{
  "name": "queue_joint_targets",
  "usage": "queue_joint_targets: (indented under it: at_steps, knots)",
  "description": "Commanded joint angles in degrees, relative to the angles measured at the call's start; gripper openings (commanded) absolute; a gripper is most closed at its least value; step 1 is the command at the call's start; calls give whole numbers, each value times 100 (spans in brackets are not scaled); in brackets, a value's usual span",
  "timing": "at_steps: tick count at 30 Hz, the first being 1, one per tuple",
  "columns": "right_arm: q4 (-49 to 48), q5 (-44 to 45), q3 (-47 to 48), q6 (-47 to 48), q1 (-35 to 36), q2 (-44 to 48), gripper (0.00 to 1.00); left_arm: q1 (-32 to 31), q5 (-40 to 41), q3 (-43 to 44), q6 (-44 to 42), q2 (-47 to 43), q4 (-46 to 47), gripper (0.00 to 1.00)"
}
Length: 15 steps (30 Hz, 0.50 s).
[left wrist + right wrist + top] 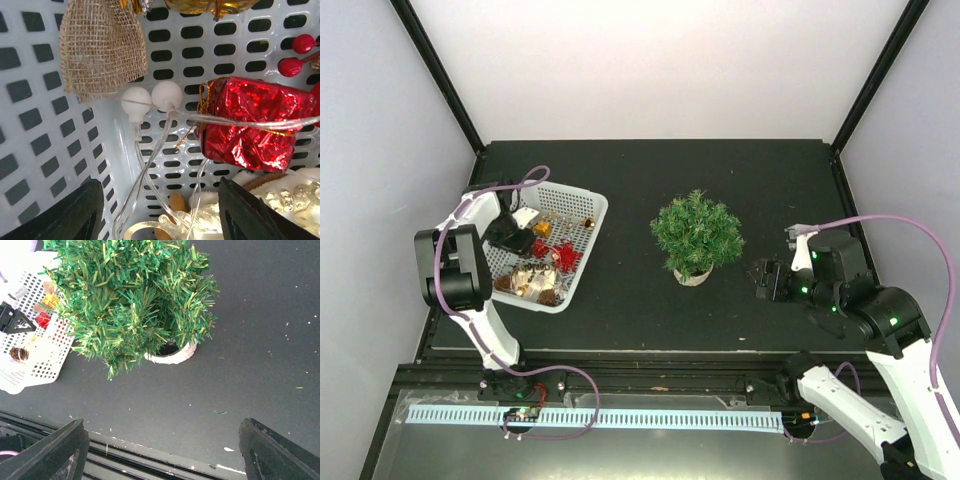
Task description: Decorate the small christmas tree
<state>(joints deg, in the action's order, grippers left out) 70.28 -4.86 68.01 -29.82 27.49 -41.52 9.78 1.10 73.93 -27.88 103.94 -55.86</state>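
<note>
The small christmas tree (pixel 697 232), bushy dark green in a whitish pot (pixel 175 354), stands mid-table; I see no ornaments on it, and it fills the top of the right wrist view (pixel 130 295). To its right, my right gripper (pixel 765 280) hangs open over bare table (pixel 165 455). My left gripper (pixel 517 238) reaches down into the white basket (pixel 588 250), open (pixel 160 215). Below its spread fingers lie a clear light string with two white bulbs (pixel 152 100), a red foil gift (pixel 250 120) and a burlap sack (pixel 100 45). Nothing is gripped.
The basket also holds red berries (pixel 297 52), a gold ornament (pixel 210 5) and clear glittery pieces (pixel 190 225). The basket's corner (pixel 35 365) shows left of the tree. A black rail (pixel 640 385) runs along the table's near edge. Frame posts (pixel 440 75) stand at the back corners.
</note>
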Motion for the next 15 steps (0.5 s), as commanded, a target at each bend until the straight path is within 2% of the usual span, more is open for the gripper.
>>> queue_joint_targets:
  at_steps: [1, 9, 13, 15]
  knots:
    - [-92, 148, -31, -105, -33, 115, 83, -14, 217, 239, 181, 207, 109, 63]
    - [-22, 248, 114, -145, -32, 109, 83, -11, 224, -140, 195, 141, 285, 54]
    - [-45, 240, 79, -192, -33, 133, 83, -5, 152, -190, 224, 72, 272, 37]
    - [-57, 247, 41, -214, -33, 162, 83, -7, 88, -156, 234, 4, 216, 25]
